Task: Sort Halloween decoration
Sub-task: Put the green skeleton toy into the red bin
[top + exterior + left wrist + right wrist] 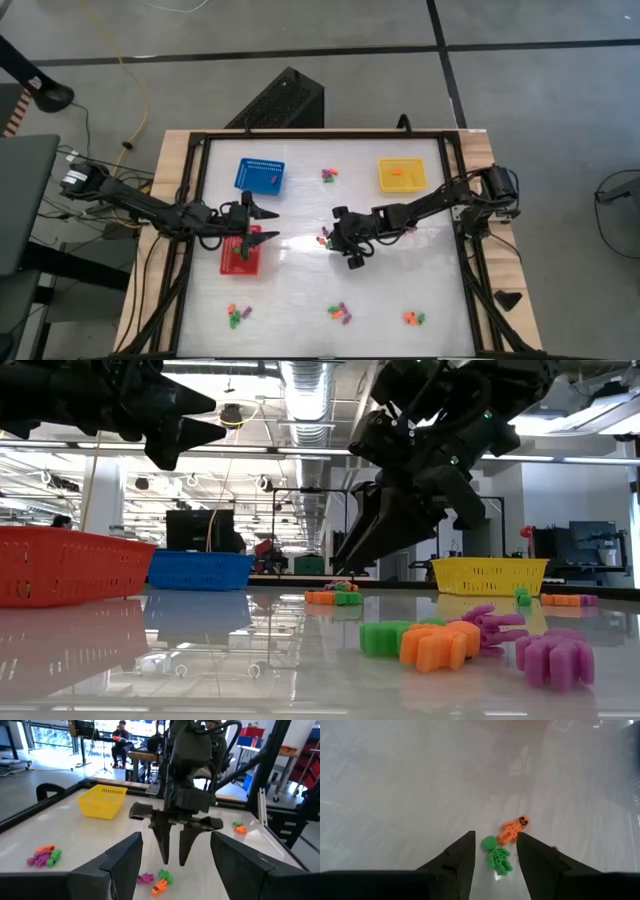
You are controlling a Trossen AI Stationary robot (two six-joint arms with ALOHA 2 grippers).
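The Halloween decoration lies in small orange, green and purple clusters on the white table. One cluster (pixel 323 238) is at the middle, and my right gripper (pixel 333 236) hangs open just above it, slanting down. In the right wrist view a green skeleton (pixel 497 856) lies on the table between that gripper's fingertips (pixel 495 845), with an orange one (pixel 513 829) just beyond. In the low view the right gripper (pixel 352 565) stands clear above the cluster (pixel 335 596). My left gripper (pixel 275 226) is open and level above the red basket (pixel 240 257), with nothing between its fingers.
A blue basket (pixel 260 175) stands at the far left and a yellow basket (pixel 402 174) at the far right. More trinket clusters lie at the far middle (pixel 328 176) and along the near edge (pixel 238 316) (pixel 341 313) (pixel 413 319). A black frame (pixel 452 180) borders the table.
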